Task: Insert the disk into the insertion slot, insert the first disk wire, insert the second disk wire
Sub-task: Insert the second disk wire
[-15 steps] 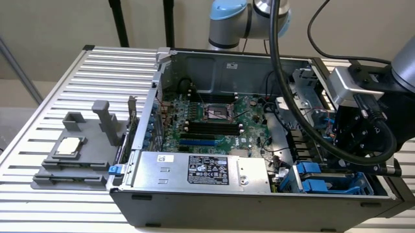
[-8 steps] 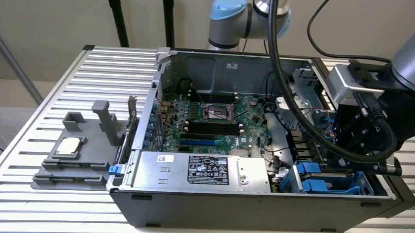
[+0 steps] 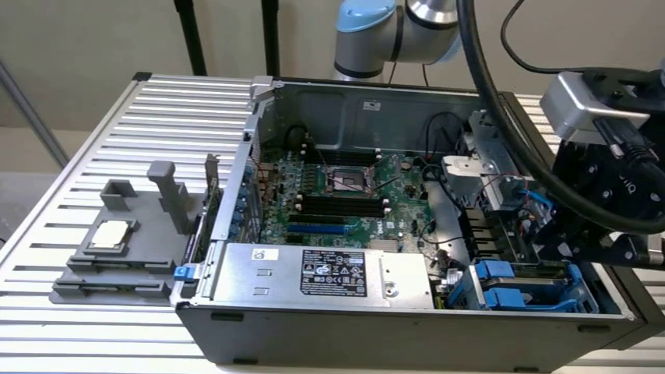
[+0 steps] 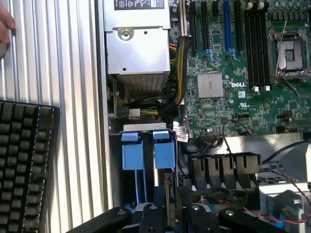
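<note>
Exterior view, starting from its left:
- One slatted metal table (image 3: 156, 132).
- On it, one grey fixture (image 3: 124, 265) carrying a single square chip (image 3: 109, 235).
- One open computer case (image 3: 416, 331), lying on its side.
- Inside, along the near wall, one silver power supply (image 3: 260, 273) with a black label.
- Behind it, one motherboard (image 3: 343, 179) with four black memory slots (image 3: 343, 206) in a row.
- Toward the exterior view's right, in the near corner, the insertion slot (image 3: 525, 287) sits just beside the power supply, with two blue tabs (image 3: 497, 270) showing.
- One arm (image 3: 379, 31) comes in over the case's right wall. Its black head hangs above the slot and hides the case's right wall.
- One thick black cable (image 3: 488, 86) crosses in front of the interior.

The wrist view adds:
- One black keyboard (image 4: 24, 165) on the table outside the case, and one fingertip (image 4: 6, 26) at the picture's edge.
- The two blue tabs (image 4: 132, 155) stand side by side at the slot's mouth.
- Beside one tab a thin edge-on strip stands upright in the slot and runs to the gripper (image 4: 167, 216). As far as I can tell this is the disk (image 4: 168, 187).
- One loose wire bundle (image 4: 160, 104) lies between the power supply and the slot.
- I cannot tell whether the jaws are open or closed.
</note>
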{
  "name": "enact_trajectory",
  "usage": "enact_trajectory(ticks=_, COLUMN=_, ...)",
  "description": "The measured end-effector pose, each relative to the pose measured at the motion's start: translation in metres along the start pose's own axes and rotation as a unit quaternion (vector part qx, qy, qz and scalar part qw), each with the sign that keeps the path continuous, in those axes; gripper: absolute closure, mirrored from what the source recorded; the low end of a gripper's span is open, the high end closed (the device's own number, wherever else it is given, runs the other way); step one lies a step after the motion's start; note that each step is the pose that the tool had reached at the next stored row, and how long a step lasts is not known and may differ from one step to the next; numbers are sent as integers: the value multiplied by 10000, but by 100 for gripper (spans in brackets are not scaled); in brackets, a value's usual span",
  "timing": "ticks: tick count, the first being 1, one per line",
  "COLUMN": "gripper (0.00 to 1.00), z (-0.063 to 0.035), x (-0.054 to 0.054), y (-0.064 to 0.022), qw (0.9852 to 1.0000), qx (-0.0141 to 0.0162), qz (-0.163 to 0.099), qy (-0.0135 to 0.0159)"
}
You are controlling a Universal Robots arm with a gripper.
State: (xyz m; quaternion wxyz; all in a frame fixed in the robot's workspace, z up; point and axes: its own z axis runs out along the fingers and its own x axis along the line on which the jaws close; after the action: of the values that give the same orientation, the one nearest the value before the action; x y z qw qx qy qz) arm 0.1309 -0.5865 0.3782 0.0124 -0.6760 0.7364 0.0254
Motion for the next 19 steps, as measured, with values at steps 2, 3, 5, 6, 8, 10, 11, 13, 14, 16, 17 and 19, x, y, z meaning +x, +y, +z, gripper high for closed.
enact_trajectory(ticks=2, gripper=75, z=-56, x=-6, y=11, qw=10000, qx=0, qz=-8, qy=-1)
enact_trajectory(ticks=3, gripper=75, z=-68, x=-16, y=13, qw=10000, qx=-1, qz=-21, qy=-1)
enact_trajectory(ticks=5, gripper=75, z=-77, x=-43, y=17, qw=10000, qx=-2, qz=-38, qy=1)
enact_trajectory(ticks=6, gripper=75, z=-79, x=-60, y=20, qw=10000, qx=-2, qz=-43, qy=1)
enact_trajectory(ticks=8, gripper=73, z=-80, x=-98, y=24, qw=10000, qx=-3, qz=-55, qy=1)
enact_trajectory(ticks=10, gripper=62, z=-79, x=-120, y=27, qw=10000, qx=-3, qz=-65, qy=1)
enact_trajectory(ticks=11, gripper=62, z=-79, x=-125, y=27, qw=10000, qx=-3, qz=-70, qy=2)
enact_trajectory(ticks=13, gripper=55, z=-79, x=-131, y=28, qw=10000, qx=-4, qz=-82, qy=2)
enact_trajectory(ticks=14, gripper=55, z=-77, x=-134, y=28, qw=10000, qx=-4, qz=-86, qy=2)
enact_trajectory(ticks=16, gripper=55, z=-74, x=-145, y=29, qw=10000, qx=-4, qz=-93, qy=3)
enact_trajectory(ticks=17, gripper=55, z=-71, x=-153, y=29, qw=10000, qx=-4, qz=-95, qy=4)
enact_trajectory(ticks=19, gripper=55, z=-61, x=-177, y=31, qw=10000, qx=-2, qz=-97, qy=13)
